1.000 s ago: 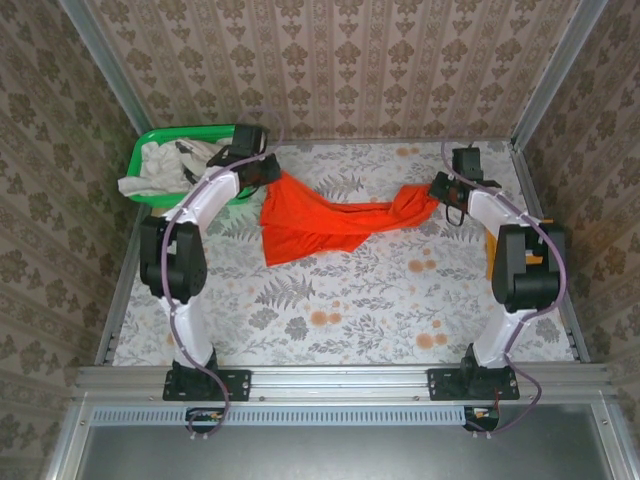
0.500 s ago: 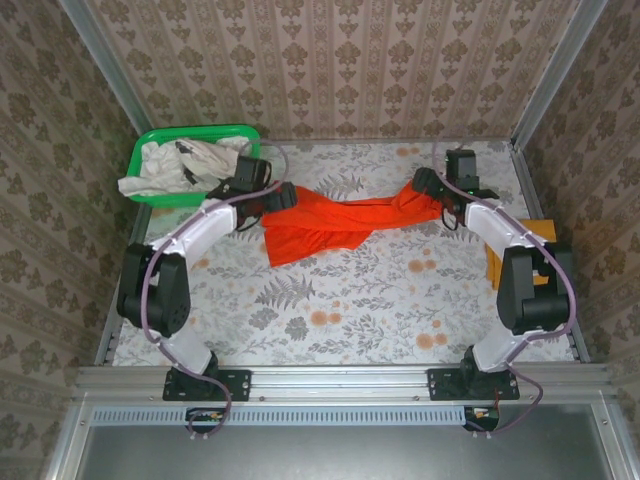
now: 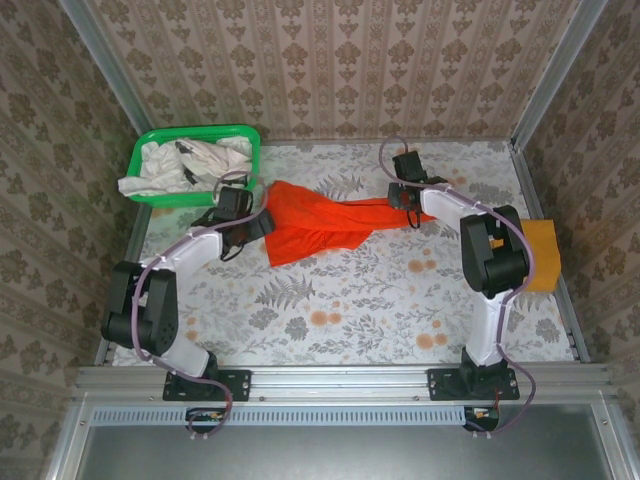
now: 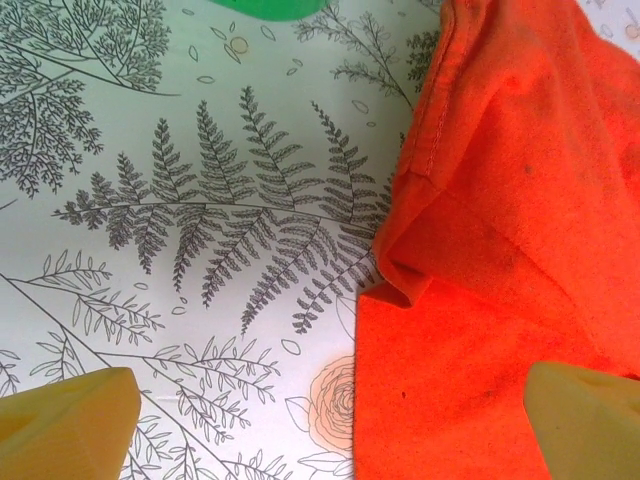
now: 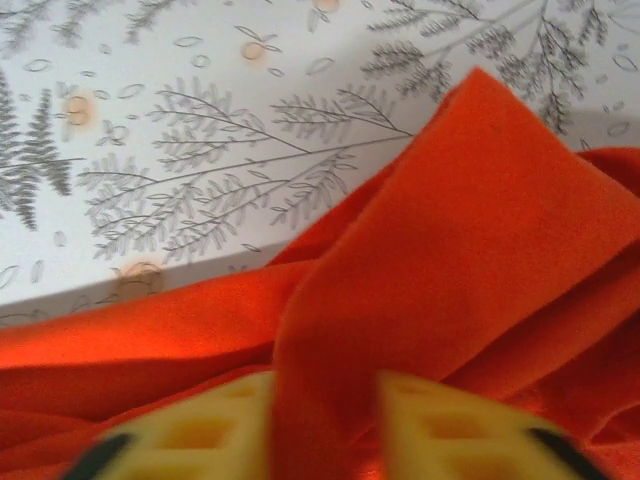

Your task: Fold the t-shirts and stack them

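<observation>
I am working the orange-red t-shirt [image 3: 310, 225], which lies bunched and twisted on the table [image 3: 330, 310], one end just beside the green basket [image 3: 190, 130] and the rest strung out away from it. My left gripper [image 3: 255, 222] sits at the basket end with its jaws wide apart and nothing held. In the wrist view one fingertip [image 4: 590, 410] hangs over the cloth and the other [image 4: 70, 415] over bare table, so I straddle the shirt's edge. My right gripper [image 3: 405, 195] is at the end far from the basket, fingers drawn together on a raised fold of the shirt. I judge that fold to be mid-cloth, not a hem or corner. Pulling on it would likely tighten the twist instead of spreading the shirt flat. With my left jaws gripping nothing, any tug from the right could drag the whole shirt away from the basket. Closing the left here might catch a single layer or only graze the hem. The off-white t-shirts [image 3: 185, 160] spill over the basket's rim near my left arm, and a careless swing could snag them.
</observation>
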You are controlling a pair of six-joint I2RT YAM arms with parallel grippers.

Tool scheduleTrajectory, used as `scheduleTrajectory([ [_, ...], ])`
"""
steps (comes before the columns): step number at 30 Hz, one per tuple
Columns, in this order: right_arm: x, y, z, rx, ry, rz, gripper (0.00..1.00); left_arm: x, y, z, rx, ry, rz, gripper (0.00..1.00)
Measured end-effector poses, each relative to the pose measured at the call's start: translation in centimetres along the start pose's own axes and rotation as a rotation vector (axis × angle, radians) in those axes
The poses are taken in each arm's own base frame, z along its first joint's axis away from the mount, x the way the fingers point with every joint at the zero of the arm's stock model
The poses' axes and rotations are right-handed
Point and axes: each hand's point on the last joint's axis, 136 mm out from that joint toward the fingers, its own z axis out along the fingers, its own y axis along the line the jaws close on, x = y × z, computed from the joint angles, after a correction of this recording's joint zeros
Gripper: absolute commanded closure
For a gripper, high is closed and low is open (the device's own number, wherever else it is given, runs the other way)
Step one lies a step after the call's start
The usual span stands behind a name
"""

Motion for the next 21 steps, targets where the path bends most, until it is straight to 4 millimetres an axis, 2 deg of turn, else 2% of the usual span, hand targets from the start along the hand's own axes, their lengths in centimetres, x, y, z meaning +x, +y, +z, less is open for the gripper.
scheduleTrajectory([
  [3, -0.8, -0.8, -0.3, 0.015, -0.006, 0.015, 1.0, -0.3, 0.2, -0.2, 0.005, -0.015, -0.009, 0.01],
  [8, -4.6, -3.1, -2.3, 0.02, -0.093, 0.081, 1.0, -0.7, 0.6, -0.5, 0.01, -0.034, -0.021, 0.01],
  [11, -7.8, -4.6, -5.2, -0.004, -0.187, 0.146, 1.0, -1.1, 0.8, -0.9, 0.014, -0.051, -0.03, 0.01],
  [17, -14.5, -7.7, -14.3, -0.077, -0.455, 0.272, 1.0, -1.7, 1.0, -1.1, 0.019, -0.067, -0.043, 0.01],
  [19, -16.0, -8.5, -16.1, -0.1, -0.506, 0.303, 1.0, -1.8, 0.9, -1.1, 0.027, -0.066, -0.043, 0.01],
  [21, -16.9, -9.1, -16.5, -0.117, -0.521, 0.318, 1.0, -1.8, 0.7, -1.1, 0.036, -0.065, -0.043, 0.01],
])
